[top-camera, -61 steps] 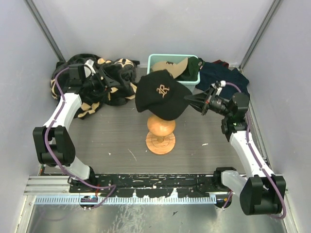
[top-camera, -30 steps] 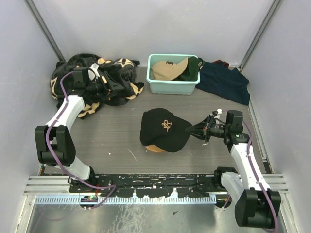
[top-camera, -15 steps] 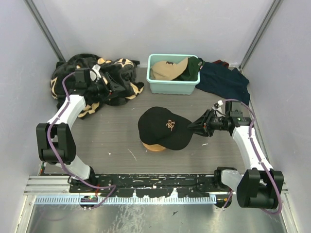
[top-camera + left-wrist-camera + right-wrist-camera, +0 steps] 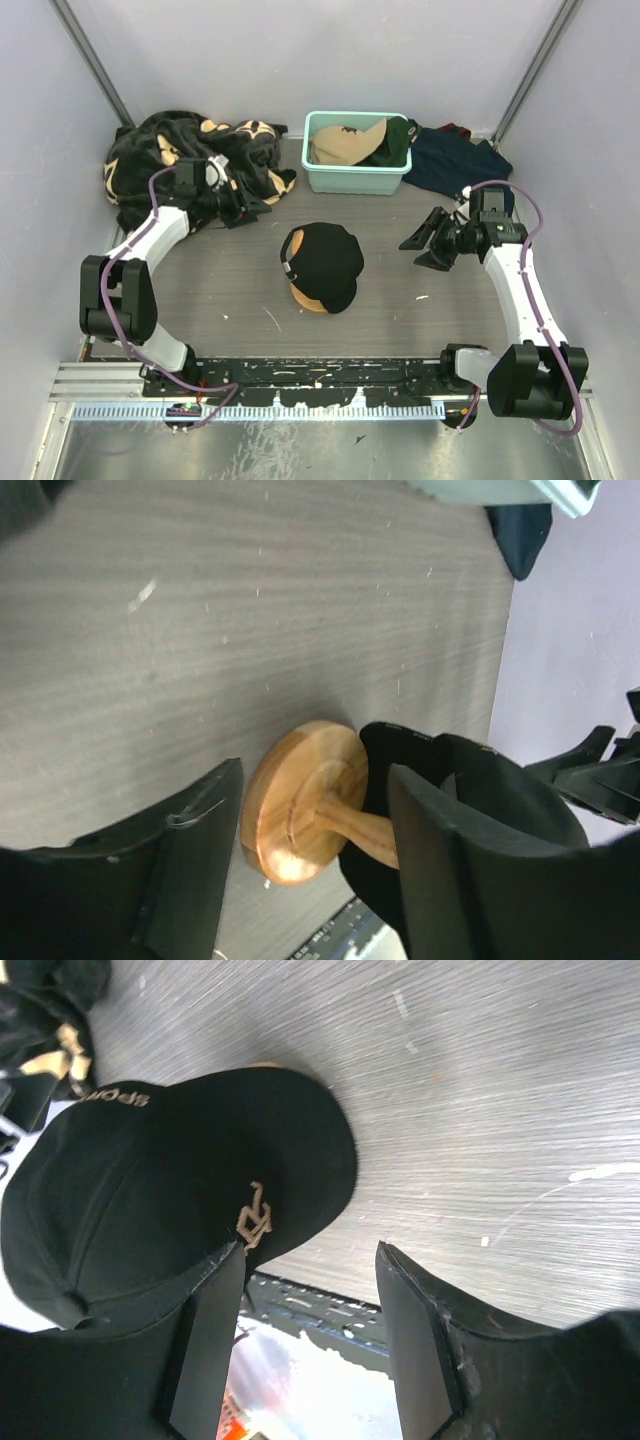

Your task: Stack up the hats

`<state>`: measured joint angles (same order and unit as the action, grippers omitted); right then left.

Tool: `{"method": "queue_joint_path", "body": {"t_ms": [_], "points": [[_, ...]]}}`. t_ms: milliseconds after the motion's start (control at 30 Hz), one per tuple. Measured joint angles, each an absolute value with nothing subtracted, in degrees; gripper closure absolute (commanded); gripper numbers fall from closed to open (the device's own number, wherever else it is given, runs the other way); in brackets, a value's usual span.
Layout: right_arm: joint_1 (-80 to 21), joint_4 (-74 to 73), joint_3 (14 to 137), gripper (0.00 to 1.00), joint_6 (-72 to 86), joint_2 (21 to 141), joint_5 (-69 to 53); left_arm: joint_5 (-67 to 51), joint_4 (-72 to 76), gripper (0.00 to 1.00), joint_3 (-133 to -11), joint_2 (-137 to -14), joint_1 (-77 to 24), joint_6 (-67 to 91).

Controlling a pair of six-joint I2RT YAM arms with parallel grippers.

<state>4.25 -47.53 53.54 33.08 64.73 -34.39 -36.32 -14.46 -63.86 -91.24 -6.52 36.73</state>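
Seemingly two hats (image 4: 345, 145) in teal bin (image 4: 355, 181)

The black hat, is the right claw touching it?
Apart. The top view shows the right claw open, off to the side of the black hat, with a strip of bare table between them.

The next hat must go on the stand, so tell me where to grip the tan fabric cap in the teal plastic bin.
Take the tan cap by its crown, from above, probably: the walls of the teal bin block side approaches and the crown lies uppermost, exposed.
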Motion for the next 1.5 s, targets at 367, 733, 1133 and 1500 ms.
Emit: {"method": "queue_joint_path", "body": {"t_ms": [367,733,1133,1500], "points": [[4.3,-52.8,58.4,0.39,25.7,66.7,-23.2,-31.6,-28.1,0.93,-56.2,-82.1,-13.2,41.1],[4.3,-51.1,60.7,0.40,26.7,67.6,-23.2,-31.0,-20.4,0.98,-36.7,-81.9,-24.4,65.3],[4.3,-50.5,61.3,0.40,27.2,68.8,-23.3,-26.3,-0.5,0.98,-28.7,-85.1,-37.0,88.9],[3.9,-49.4,64.5,0.40,27.3,72.3,-23.2,-19.0,14.7,0.98,-25.9,-90.2,-43.4,100.1]]}}
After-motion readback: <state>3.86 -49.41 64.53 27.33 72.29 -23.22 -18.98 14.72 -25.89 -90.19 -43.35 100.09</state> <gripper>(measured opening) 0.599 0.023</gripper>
